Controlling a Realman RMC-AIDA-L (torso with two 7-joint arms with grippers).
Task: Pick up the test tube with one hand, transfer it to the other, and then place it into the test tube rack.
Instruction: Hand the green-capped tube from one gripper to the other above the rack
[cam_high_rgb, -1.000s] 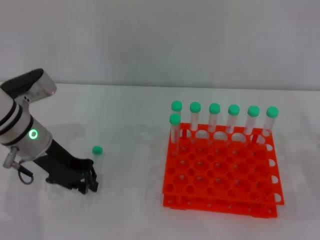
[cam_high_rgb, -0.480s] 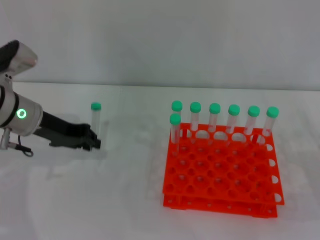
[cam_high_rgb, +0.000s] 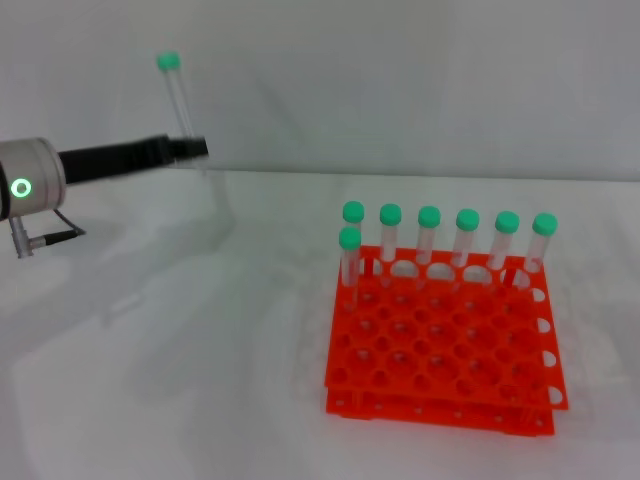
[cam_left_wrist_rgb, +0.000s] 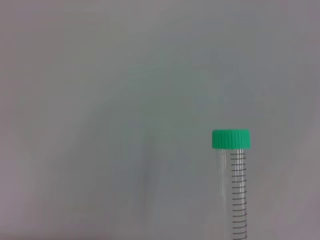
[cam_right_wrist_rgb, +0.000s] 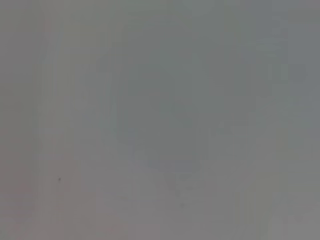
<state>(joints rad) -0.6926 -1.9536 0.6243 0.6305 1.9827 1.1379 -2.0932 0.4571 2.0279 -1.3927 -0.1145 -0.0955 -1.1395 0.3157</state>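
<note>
Clear ribbed-cap test tube (cam_high_rgb: 178, 100) upright, clamped in black left hand (cam_high_rgb: 190, 149).

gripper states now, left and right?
Left gripper: shut on the test tube, raised clear of the table.
Right gripper: not in view.

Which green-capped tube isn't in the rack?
The test tube held up in the left hand, far left of the test tube rack. The other seven stand in rack holes.
</note>
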